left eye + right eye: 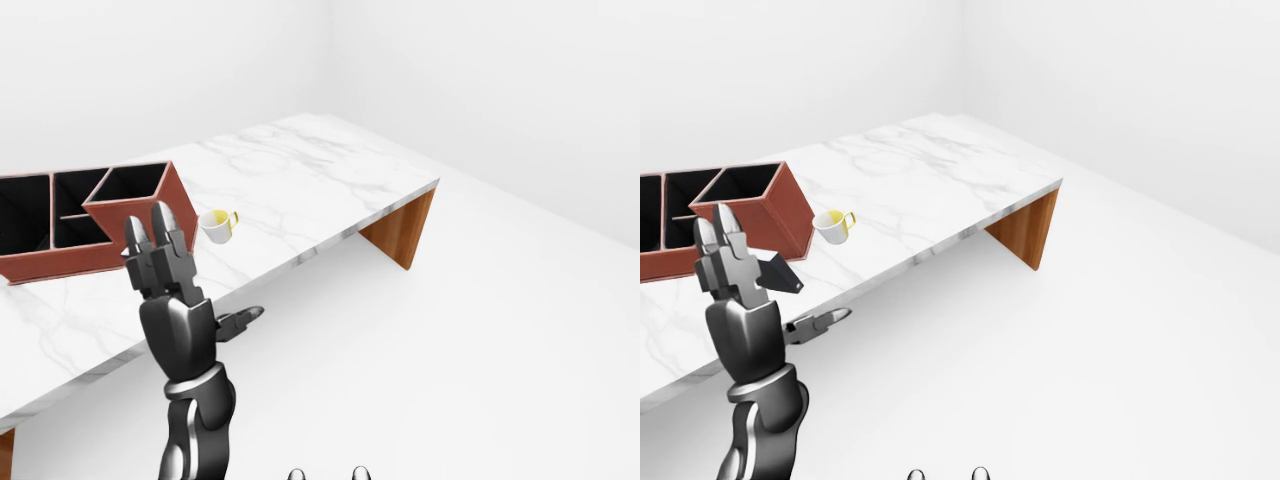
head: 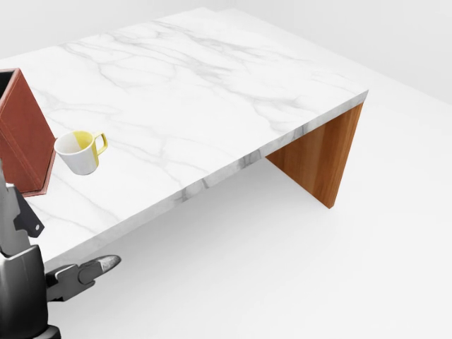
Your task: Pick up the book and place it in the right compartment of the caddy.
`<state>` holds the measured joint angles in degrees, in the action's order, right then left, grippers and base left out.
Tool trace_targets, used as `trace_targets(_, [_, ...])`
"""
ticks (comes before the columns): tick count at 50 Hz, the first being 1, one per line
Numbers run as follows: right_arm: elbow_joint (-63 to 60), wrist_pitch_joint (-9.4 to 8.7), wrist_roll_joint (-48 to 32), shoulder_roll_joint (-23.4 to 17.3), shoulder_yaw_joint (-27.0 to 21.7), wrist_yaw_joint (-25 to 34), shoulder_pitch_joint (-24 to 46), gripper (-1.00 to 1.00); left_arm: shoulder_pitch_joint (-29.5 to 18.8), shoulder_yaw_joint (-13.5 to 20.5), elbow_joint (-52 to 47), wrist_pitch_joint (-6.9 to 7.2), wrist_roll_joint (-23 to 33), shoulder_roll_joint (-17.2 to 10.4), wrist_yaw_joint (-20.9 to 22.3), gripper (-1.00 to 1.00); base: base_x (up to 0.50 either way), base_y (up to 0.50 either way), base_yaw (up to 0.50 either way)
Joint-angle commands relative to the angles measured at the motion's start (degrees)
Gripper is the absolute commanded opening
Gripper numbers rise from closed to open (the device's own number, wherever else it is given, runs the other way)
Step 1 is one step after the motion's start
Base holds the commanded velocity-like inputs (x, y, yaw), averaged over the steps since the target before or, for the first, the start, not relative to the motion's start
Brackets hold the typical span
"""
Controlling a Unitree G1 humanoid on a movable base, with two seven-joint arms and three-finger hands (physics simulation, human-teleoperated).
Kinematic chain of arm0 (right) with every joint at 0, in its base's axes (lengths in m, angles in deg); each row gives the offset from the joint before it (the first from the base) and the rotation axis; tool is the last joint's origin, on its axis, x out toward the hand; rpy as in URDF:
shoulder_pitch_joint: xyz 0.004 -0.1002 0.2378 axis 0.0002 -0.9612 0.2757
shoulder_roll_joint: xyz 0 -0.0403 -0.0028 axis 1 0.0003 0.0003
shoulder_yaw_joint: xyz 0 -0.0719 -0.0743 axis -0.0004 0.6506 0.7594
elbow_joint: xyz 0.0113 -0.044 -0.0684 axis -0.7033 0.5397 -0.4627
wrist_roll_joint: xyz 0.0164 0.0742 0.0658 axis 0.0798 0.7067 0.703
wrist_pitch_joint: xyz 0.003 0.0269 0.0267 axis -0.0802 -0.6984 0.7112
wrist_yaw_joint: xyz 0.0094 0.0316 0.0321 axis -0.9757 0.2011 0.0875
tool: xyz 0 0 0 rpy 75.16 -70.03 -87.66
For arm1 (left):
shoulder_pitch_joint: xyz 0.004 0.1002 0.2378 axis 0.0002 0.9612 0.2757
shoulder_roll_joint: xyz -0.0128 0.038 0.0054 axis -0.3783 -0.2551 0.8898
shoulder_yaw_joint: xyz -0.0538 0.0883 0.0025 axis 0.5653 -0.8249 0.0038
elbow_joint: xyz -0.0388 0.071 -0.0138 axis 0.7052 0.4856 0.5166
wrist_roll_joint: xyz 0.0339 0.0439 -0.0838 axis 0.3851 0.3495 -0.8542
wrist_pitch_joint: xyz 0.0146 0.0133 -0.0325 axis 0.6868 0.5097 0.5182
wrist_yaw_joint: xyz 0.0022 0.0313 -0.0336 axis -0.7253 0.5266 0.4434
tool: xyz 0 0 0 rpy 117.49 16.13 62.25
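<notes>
Marble worktop (image 1: 300,190) on wooden end panels is seen running from lower left to upper right in the left-eye view. Near its left end the red-brown caddy (image 1: 90,215) is set, dark compartments open upward. The left hand (image 1: 178,310) is raised upright below the worktop edge, empty, fingers (image 1: 160,245) straight and thumb spread sideways. A white-and-yellow mug (image 1: 217,226) stands upright just right of the caddy. The book is in front of the caddy, partly behind the hand.
</notes>
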<state>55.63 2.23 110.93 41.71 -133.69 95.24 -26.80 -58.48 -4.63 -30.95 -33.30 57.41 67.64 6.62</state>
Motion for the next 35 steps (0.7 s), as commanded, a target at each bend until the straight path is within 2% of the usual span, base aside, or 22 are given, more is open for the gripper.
trace_targets(1, [0.2,0.0,0.0,-0.1,-0.2,0.0,0.0,1.0,-0.4,-0.6,0.0,0.0,7.7,-0.8,0.0,1.0,0.0,0.0,0.0])
trace_targets(16, [-0.6,0.0,0.7,-0.2,-0.5,-0.6,-0.1,1.0,-1.8,-1.0,1.0,0.0,19.3,-1.4,0.0,1.0,0.0,0.0,0.0])
trace_targets(32, [-0.2,0.0,0.1,-0.2,-0.1,-0.3,0.1,1.0,-1.6,-2.2,0.5,0.0,27.8,-2.8,0.0,1.0,0.0,0.0,0.0])
trace_targets(35, [-0.5,0.0,0.5,-0.1,-0.2,-0.4,0.0,1.0,-1.4,-2.5,-0.2,0.72,30.2,-2.7,0.0,1.0,0.0,0.0,0.0])
